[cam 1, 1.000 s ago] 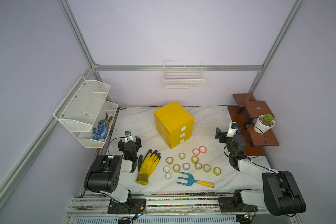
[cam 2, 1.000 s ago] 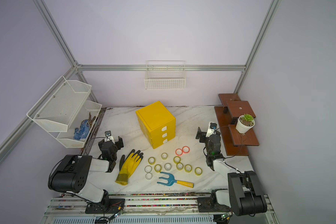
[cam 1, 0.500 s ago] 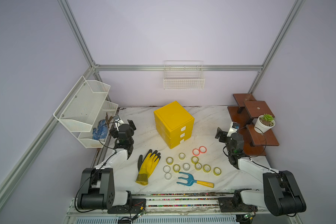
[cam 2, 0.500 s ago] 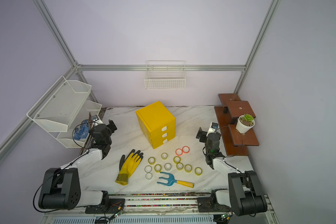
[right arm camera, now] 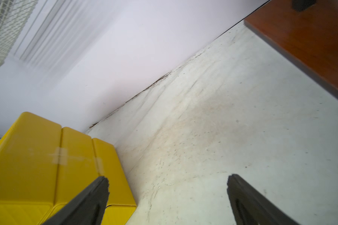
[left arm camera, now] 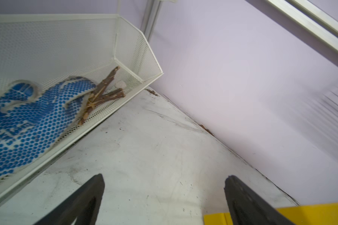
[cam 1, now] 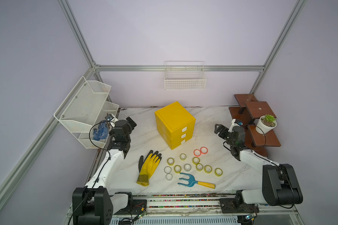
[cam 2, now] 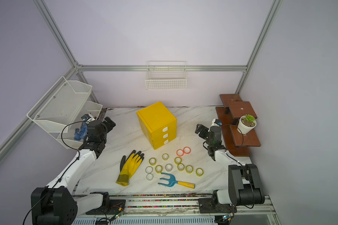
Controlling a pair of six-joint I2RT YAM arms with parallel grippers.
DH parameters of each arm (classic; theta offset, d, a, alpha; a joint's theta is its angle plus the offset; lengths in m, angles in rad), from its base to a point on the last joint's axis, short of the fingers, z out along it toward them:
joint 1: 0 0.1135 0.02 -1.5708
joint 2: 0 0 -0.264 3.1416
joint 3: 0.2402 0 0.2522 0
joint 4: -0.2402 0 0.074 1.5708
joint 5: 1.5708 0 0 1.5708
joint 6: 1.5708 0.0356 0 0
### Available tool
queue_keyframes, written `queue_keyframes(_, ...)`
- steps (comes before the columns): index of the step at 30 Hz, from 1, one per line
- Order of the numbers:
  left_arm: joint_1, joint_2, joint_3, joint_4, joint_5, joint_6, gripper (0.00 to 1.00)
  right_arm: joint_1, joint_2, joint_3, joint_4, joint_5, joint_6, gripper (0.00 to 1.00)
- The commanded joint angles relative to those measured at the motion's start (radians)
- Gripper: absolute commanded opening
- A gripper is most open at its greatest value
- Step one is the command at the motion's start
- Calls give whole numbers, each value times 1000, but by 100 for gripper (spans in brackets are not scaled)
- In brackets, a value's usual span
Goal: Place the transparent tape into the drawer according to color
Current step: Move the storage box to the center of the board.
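Lying untouched, tape rolls [cam 1: 187, 167] scattered on table [cam 1: 144, 136] before shut yellow drawers [cam 1: 174, 124]. Left gripper [cam 1: 131, 121] just swung up from glove [cam 1: 148, 167] to wire rack [cam 1: 86, 109]; right gripper [cam 1: 218, 129] barely shifted. Both jaws spread, empty. Sorting not begun.

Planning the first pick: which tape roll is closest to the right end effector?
The pink-red tape roll on the right arm's side of the pink pair; its twin and every other roll lie farther from the right end effector.
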Motion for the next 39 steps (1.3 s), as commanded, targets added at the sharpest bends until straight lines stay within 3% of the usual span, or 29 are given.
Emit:
queue_keyframes(1, -45, -10, 97, -60, 236, -5, 100, 7, -25, 4, -116, -132, 21, 99)
queue_keyframes(5, -122, 24, 181, -121, 348, 48, 100, 49, -112, -25, -166, -165, 0, 96)
queue_keyframes(10, -190, 61, 226, -159, 436, 88, 100, 134, -167, -28, -112, -245, 35, 85)
queue_keyframes(15, -206, 60, 243, -186, 436, 122, 100, 253, -49, 111, -166, -247, -12, 72)
queue_keyframes(18, -208, 61, 264, -229, 435, 136, 100, 300, 3, 152, -154, -202, -18, 69)
queue_keyframes(28, -209, 60, 260, -266, 431, 159, 100, 308, 167, 323, -156, -89, -14, 54)
queue_keyframes(35, -210, 87, 274, -266, 478, 169, 100, 308, 280, 443, -158, -24, 8, 53)
queue_keyframes(39, -223, 122, 317, -265, 506, 175, 100, 309, 266, 474, -179, -28, 35, 59)
